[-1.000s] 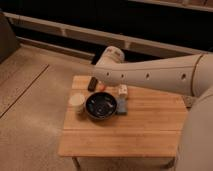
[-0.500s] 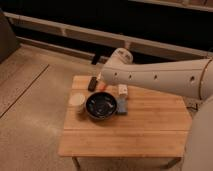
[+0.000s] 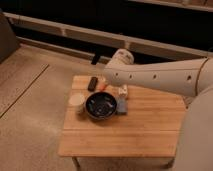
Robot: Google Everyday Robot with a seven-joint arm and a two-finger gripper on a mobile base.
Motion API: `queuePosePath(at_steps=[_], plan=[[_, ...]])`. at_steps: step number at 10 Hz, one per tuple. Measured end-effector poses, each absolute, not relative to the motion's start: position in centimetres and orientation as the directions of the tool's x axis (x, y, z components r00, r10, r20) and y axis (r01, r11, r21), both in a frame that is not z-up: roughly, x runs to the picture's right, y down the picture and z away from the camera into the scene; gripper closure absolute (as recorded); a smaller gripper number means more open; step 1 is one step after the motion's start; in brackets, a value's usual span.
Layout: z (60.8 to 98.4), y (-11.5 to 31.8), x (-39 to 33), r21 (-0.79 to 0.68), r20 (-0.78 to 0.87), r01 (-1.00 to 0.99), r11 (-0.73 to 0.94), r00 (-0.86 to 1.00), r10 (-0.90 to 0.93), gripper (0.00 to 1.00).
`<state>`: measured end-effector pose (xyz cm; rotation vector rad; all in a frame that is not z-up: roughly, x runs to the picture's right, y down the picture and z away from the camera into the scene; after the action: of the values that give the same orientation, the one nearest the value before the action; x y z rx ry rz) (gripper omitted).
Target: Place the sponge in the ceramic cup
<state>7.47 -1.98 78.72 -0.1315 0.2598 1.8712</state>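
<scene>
Gripper (image 3: 103,81) hangs over the table's (image 3: 125,137) back edge; spread or closed, I cannot tell. Sponge (image 3: 121,106) lies touching the dark bowl's (image 3: 101,105) right rim, ceramic cup (image 3: 76,102) just left; open wood runs forward.

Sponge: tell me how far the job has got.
Done: nothing yet. The sponge lies on the table, right of the bowl in the picture; the cup stands left of the bowl. In hand: the pincer hangs over the table's far edge, away from the sponge. Left: reach the sponge, grip it, carry it to the cup and drop it in.
</scene>
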Motion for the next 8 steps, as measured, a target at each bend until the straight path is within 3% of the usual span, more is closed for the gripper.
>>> queuePosePath(at_steps=[6,8], plan=[[84.0,0.0,9.3,0.113,-0.340,-0.815,-0.569,-0.570,0.748,0.35],[85.7,1.9,11.0,0.161,-0.369,-0.805,-0.570,-0.585,0.722,0.35]])
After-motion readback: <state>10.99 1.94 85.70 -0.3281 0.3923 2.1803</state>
